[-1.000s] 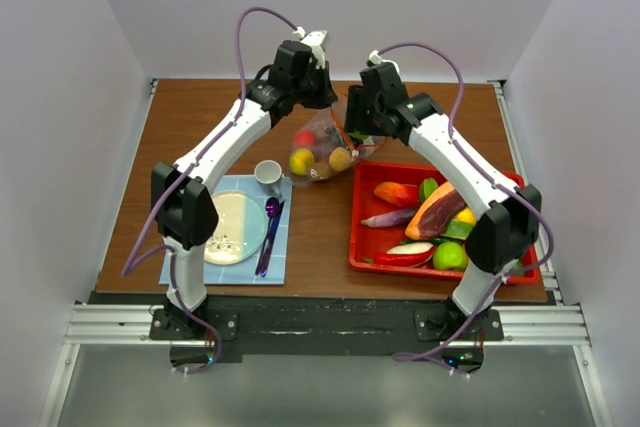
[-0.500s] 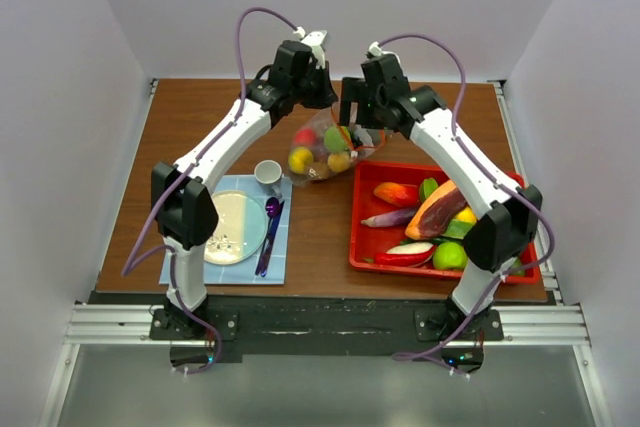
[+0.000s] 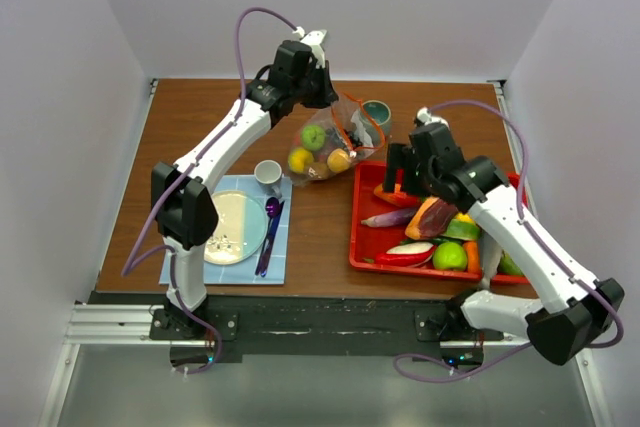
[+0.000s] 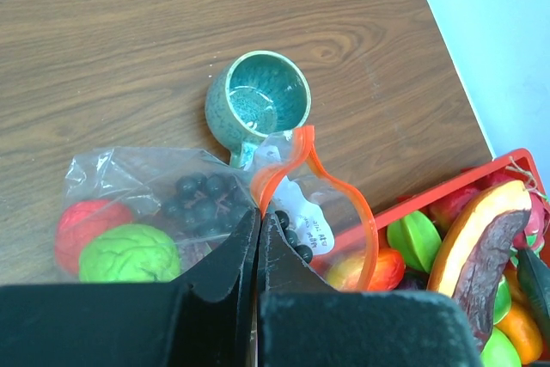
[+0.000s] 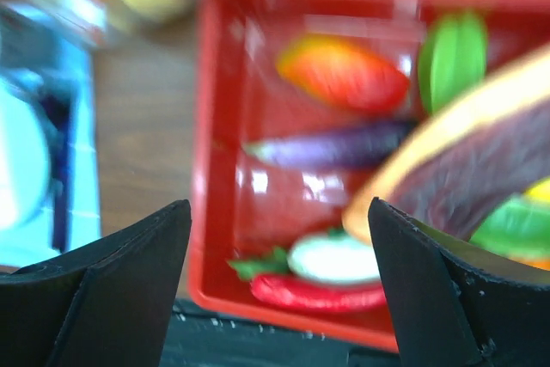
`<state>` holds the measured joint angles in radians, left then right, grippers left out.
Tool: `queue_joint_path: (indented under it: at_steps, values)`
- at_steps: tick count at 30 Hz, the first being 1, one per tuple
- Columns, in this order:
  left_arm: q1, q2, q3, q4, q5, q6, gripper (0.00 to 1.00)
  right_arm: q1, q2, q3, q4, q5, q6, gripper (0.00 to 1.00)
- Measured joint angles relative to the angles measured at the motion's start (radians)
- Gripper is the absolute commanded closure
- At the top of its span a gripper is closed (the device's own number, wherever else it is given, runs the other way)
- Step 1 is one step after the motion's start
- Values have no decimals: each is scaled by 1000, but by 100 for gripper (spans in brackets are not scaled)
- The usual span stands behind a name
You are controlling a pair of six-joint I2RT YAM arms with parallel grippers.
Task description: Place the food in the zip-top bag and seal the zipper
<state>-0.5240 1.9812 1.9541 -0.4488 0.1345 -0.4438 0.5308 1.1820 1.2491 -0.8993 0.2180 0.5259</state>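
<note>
Left gripper (image 4: 258,223) is clamping tight on the zipper (image 4: 364,231), pinching the orange-red strip right at the fingertips. The zip-top bag (image 3: 325,147) is lying on the table (image 3: 200,117) toward 12 o'clock from its middle. In the top view its long axis is running 8-to-2, with the mouth pointing at 2 o'clock toward the green cup (image 3: 377,111) and the full end at 8. Right gripper (image 5: 279,212) is hovering spread wide with nothing in it over the red tray (image 3: 362,242), which sits at 4 o'clock from the bag. The left wrist view and the top view are showing me the zipper looping open and the dark grapes, but only the left wrist view is showing me a red fruit (image 4: 82,225) beside the green fruit (image 4: 129,255) inside the plastic. The top view is giving me the yellow fruit (image 3: 301,160) instead. The right wrist view is blurry, but I'm making out the purple yam (image 5: 335,145) lying 9-to-3 and the red chili (image 5: 318,294) at the tray's 6 o'clock rim.
</note>
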Motion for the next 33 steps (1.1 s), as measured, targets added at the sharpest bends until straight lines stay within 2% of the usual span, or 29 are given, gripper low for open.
queue_joint_path:
  at_steps: [5,11,23,30,31,32,33]
  values:
    - [0,-1,-18,22,1,-10,100,0,-87,-192,-98,-1,143,7]
    - [3,-4,-23,31,3,-10,100,0,-229,-274,-186,-8,306,7]
    - [13,-13,-55,53,16,-18,100,0,-196,-467,-138,-96,473,11]
    - [18,-20,-55,52,16,-18,100,0,-153,-510,-63,-110,507,19]
    - [19,-20,-55,52,16,-18,100,0,-145,-520,-52,-110,509,23]
    - [20,-20,-55,52,16,-18,100,0,-136,-528,-45,-111,511,31]
    - [20,-20,-55,52,16,-18,100,0,-129,-535,-36,-113,512,34]
